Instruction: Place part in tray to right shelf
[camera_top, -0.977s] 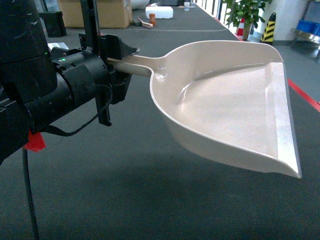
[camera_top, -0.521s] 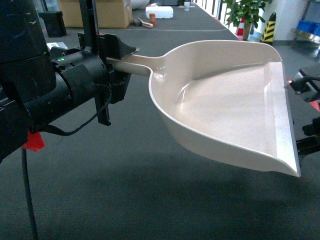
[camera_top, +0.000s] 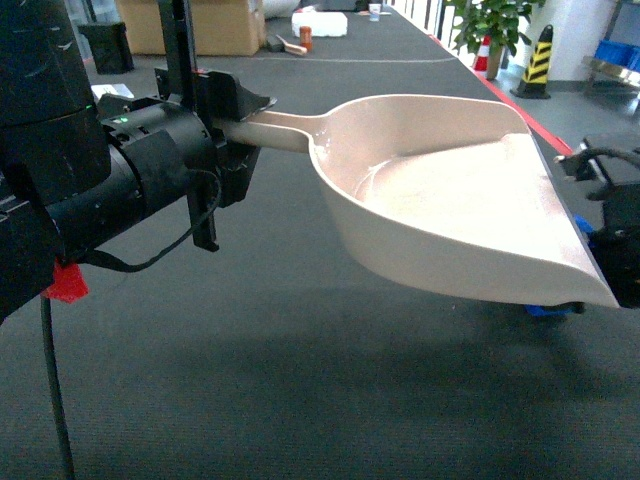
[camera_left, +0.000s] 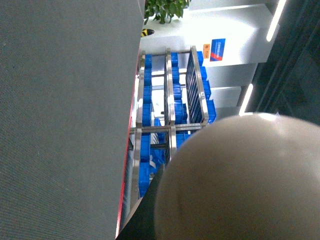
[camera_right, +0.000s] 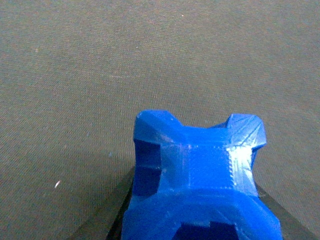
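Part (camera_right: 200, 175): bright-blue block, filling the lower half of the right wrist view close against the lens, dark claw edges flanking it below, so it reads as clamped in the right claw (camera_top: 600, 262); in the head view only blue slivers show, beside the black claw body and under the tray's lip. Tray (camera_top: 450, 210): beige scoop, held aloft by its handle in the left claw (camera_top: 235, 125), which is shut on the handle's end. Change over the last two seconds: the tray's open mouth, previously turned up toward the camera, is now tipped lower and flatter, and the right arm, absent two seconds ago and only edging in a second ago, now sits at the tray's far lip with the part. Reading: the part is being brought to the tray for loading (not yet inside; the pan floor is bare). Right shelf (camera_left: 170, 115): silver rack with blue crates, seen in the left wrist view and at the top-right corner of the head view, well apart from the robot. Obscured: the right claw's fingertips are cut off in the wrist view and hidden behind the tray's lip in the head view; the tray's rounded back blocks much of the left wrist view; whether the part touches the lip cannot be told.
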